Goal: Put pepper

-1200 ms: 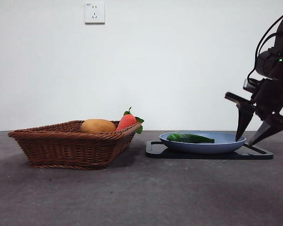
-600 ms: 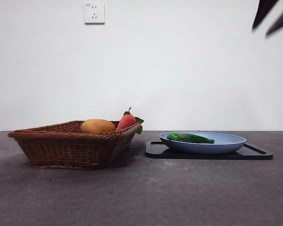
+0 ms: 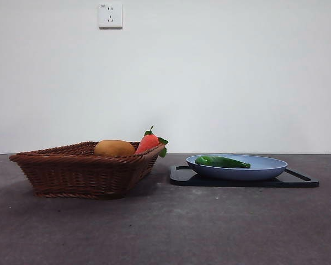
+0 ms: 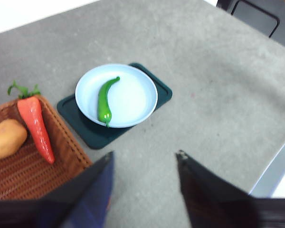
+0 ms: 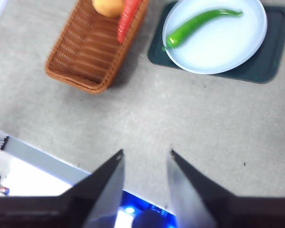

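a grey table carries a wicker basket and, beside it, a dark tray.

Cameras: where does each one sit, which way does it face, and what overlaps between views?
Front view: low, near table height, looking level across at the basket and the pepper on the blue plate; no arm shows.
Left wrist view: high above the table, looking down past the open left gripper.
Right wrist view: also high, looking down past the open right gripper.
Shared: all three show basket, pepper, plate and black tray.
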{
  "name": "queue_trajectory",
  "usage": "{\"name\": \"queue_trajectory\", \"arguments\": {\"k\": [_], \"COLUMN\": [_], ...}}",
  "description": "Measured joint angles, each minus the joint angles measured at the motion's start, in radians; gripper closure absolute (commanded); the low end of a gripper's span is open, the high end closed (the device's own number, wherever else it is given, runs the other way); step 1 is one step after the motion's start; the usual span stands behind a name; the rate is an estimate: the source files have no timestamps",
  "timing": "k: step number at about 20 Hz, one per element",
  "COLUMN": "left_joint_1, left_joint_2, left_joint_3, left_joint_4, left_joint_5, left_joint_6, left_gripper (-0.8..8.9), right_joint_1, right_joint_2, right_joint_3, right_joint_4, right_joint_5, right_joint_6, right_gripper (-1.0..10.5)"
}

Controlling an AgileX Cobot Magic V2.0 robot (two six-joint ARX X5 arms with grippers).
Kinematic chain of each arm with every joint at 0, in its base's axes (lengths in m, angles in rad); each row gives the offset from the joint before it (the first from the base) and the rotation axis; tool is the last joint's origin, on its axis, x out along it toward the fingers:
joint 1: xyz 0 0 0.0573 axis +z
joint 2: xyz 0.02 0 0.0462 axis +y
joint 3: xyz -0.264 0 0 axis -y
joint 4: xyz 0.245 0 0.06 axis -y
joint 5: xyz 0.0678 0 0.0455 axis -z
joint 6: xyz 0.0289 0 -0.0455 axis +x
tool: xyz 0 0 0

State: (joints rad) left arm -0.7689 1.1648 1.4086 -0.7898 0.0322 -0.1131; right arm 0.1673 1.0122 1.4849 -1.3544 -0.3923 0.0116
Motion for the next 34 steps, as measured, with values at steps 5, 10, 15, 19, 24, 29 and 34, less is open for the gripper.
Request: {"name": "queue_trajectory", "arguments": {"k": [5,10,15,19,24,29,34], "left_joint_1": [0.0,0.0,0.0,0.001,0.1,0.35,0.619], "left_joint_2": [0.0,0.0,0.0,0.0,-0.031,-0.215,-0.475], "left_joint_3": [0.0,0.0,0.0,0.0,0.0,-0.039,-0.346], "left_joint_4": [-0.011,-0.008,0.008,0.04,0.111,0.323,0.6], "left_joint_5": [0.0,0.0,0.0,-0.067,-0.111,-0.087,-0.035], "left_joint_6": [0.0,0.0,0.0,0.026,0.174,0.249,0.259], "left_gripper": [8.07,8.05,8.05,8.06,8.06,8.06,8.06], "right_joint_1": [0.029,0.029,0.029,0.029,0.029,0.029,0.029], "right_joint_2": [-0.014,-0.014,-0.014,-0.013,-0.013,-0.013,-0.013], "right_joint_3": [0.0,0.0,0.0,0.0,0.0,0.0,0.0], "right_joint_4": [0.0,0.0,0.0,0.0,0.0,0.0,0.0], "right_joint_5": [-0.001,0.001,0.002,0.002,0.002,0.002,0.002], "right_joint_6": [-0.05,-0.037,-0.034,-0.034,-0.034,-0.034,-0.034], "right_gripper": [9.4,9.4,9.4,9.4,9.4,9.4,9.4]}}
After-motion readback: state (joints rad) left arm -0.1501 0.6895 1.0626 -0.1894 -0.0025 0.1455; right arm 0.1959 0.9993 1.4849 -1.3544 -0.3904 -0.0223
